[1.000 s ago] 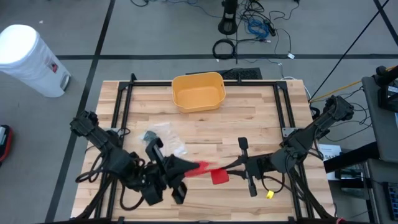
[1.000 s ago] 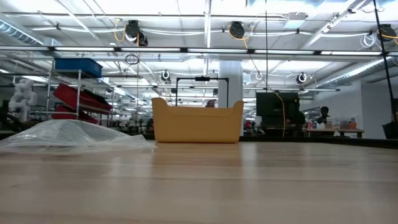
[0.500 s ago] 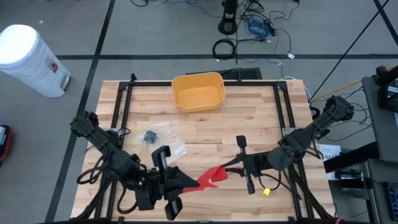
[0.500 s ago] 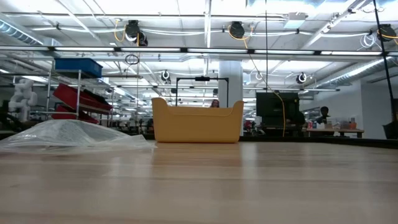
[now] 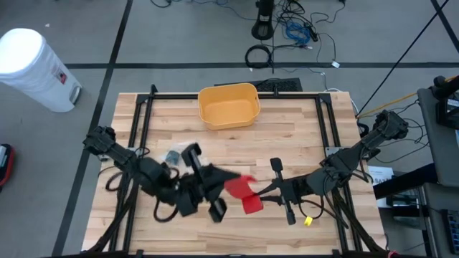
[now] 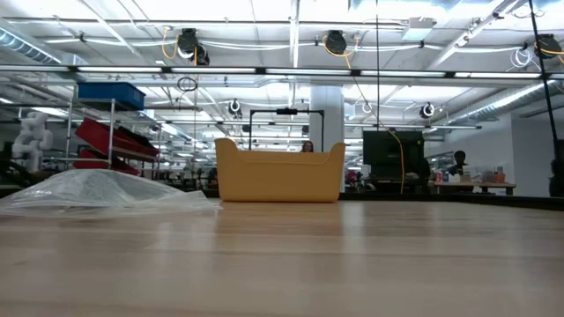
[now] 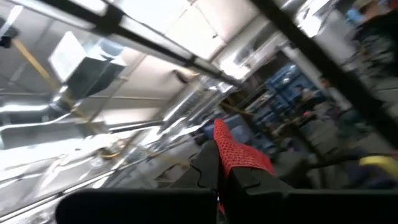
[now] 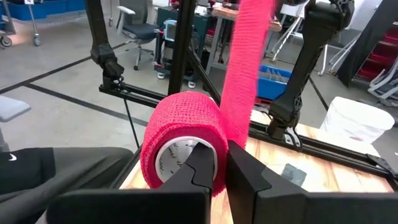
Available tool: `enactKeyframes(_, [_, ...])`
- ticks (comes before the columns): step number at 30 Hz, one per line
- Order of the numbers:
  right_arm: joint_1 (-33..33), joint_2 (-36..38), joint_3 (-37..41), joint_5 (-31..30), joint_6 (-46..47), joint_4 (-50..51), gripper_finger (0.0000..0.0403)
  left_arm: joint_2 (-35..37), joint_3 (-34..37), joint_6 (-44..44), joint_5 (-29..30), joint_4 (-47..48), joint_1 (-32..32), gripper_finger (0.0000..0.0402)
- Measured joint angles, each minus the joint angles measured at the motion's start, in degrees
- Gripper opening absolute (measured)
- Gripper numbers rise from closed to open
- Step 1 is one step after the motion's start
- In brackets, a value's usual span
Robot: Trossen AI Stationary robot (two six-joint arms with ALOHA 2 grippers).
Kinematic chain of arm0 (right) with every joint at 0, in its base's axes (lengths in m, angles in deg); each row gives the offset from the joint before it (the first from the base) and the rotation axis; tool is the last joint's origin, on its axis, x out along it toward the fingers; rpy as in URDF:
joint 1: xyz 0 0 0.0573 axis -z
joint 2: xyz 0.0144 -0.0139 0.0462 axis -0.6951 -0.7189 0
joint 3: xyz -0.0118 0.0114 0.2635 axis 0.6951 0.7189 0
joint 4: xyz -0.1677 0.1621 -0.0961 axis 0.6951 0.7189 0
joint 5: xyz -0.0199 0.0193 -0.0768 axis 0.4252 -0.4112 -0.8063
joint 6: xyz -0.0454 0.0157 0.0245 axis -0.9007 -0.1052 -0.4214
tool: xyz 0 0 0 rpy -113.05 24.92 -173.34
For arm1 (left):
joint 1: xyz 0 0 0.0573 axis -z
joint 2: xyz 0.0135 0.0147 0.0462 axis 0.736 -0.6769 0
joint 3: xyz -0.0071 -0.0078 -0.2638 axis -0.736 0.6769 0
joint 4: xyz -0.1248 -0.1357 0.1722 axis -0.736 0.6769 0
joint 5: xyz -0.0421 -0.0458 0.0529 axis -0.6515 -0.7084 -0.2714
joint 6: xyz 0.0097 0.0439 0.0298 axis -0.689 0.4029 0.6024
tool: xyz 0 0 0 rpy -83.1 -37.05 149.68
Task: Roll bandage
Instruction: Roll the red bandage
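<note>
A red bandage is held above the table between my two grippers. Its roll [image 8: 182,148] shows in the high view as a red block [image 5: 252,204], and its loose strip [image 8: 247,68] rises away from the roll toward my left gripper [image 5: 221,180]. That gripper is shut on the strip's free end [image 7: 235,153]. My right gripper [image 5: 261,194] is shut on the roll. Neither gripper nor the bandage shows in the low view. My left gripper pinches the strip's free end [image 7: 227,148] between its two fingers, which point slanting upward. The strip runs from there toward the roll, clear of the table. My right gripper holds the roll by its wall [image 8: 217,163] beside where the strip leaves. One finger [image 8: 200,167] sits at the hollow core's opening, and the other [image 8: 244,174] is outside. The fingers lie about level, and the roll is lifted clear.
A yellow bin [image 5: 228,104] stands at the table's far middle. A clear plastic wrapper [image 5: 192,158] and a small grey piece [image 5: 172,156] lie left of centre. A black frame [image 5: 140,122] edges the table. A small yellow item [image 5: 312,222] hangs by the right arm.
My left gripper has swung toward the table's near edge, then back toward the far edge, rolling its wrist. It has carried the strip's end with it. The roll in my right gripper has stayed nearly in place. Both grippers have stayed shut.
</note>
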Motion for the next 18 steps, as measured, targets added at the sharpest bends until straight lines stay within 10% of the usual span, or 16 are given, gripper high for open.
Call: enactKeyframes(18, [2.25, -1.87, 0.07, -0.15, 0.04, -0.61, 0.0016, -0.05, 0.00, -8.16, -4.73, 2.05, -1.71, 0.0001])
